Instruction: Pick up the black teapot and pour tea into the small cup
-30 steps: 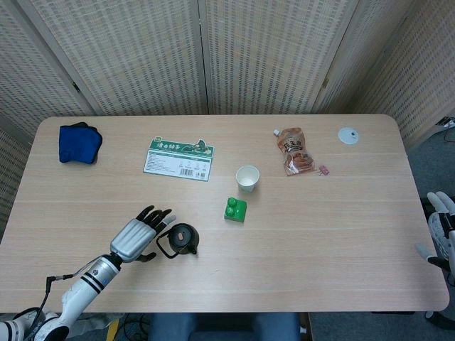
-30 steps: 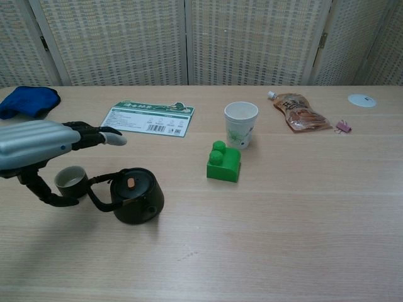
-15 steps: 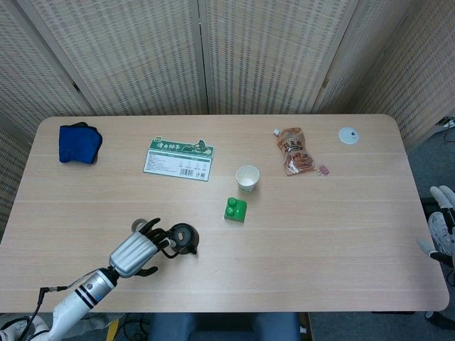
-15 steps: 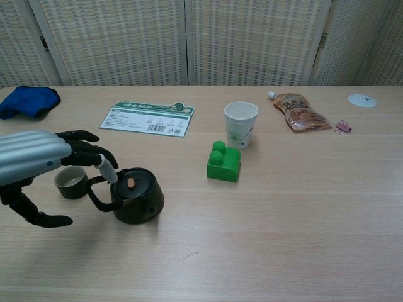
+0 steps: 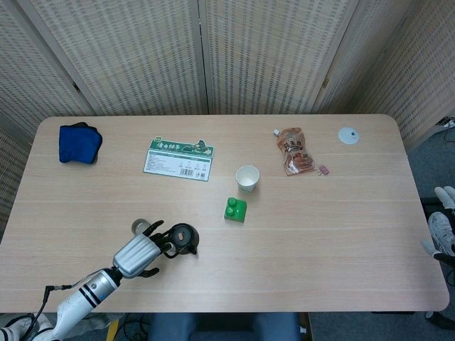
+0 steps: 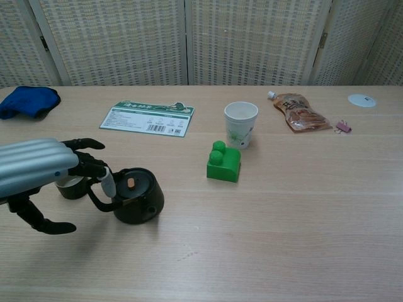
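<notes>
One black teapot [image 6: 136, 197], one small cup [image 6: 71, 187], one paper cup [image 6: 241, 123] and one green block [image 6: 223, 162] stand on the light wooden table [image 5: 334, 234], with woven screens [image 5: 270, 53] behind. The left hand [image 6: 39, 173] curls its fingers at the teapot's handle; a firm grip I cannot tell. Only the head view shows the right hand [image 5: 442, 229], at the table's edge; its state is unclear.

Open tabletop [image 5: 320, 234] from 2 to 5 o'clock of black teapot [image 6: 137, 195]. Small cup [image 6: 71, 185] close at 9 o'clock; green block [image 6: 223, 162] at 2 o'clock.
</notes>
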Available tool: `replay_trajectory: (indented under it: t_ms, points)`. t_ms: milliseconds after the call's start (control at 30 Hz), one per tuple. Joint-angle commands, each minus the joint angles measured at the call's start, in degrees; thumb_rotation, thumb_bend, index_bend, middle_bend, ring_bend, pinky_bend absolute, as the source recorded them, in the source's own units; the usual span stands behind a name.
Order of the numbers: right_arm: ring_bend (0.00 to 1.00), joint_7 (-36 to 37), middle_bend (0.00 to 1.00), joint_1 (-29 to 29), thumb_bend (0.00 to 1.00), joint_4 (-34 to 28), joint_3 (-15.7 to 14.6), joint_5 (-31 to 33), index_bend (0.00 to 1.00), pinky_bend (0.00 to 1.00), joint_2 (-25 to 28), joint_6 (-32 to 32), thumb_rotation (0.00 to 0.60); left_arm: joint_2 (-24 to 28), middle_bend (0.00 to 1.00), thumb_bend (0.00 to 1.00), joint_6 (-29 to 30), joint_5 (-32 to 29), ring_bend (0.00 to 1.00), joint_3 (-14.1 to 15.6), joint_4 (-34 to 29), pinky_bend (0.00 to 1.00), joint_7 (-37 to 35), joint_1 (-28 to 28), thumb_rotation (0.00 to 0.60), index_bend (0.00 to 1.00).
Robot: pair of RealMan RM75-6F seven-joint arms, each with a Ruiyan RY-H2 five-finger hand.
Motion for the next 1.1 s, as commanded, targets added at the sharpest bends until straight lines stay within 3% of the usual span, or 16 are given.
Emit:
replay_trajectory:
  t_ms: [33,1100]
  points:
    - [0.08,-0.02,0.09,-0.01,0.08,0.01,-0.01,0.02,0.1,0.2,0.0,-0.02,0.6,-0.43,0.31,0.24,0.19,0.37,0.31,0.04,0.61,0.0,-0.72,-0.11,0.6,0.36]
    - [0.08,-0.25,0.09,-0.96,0.08,-0.43,-0.11,0.43,0.1,0.2,0.38,0.78,0.6,-3.19,0.39,0.24,0.1,1.26,0.37,0.34,5.22,0.0,-3.39,-1.16,0.6,0.42]
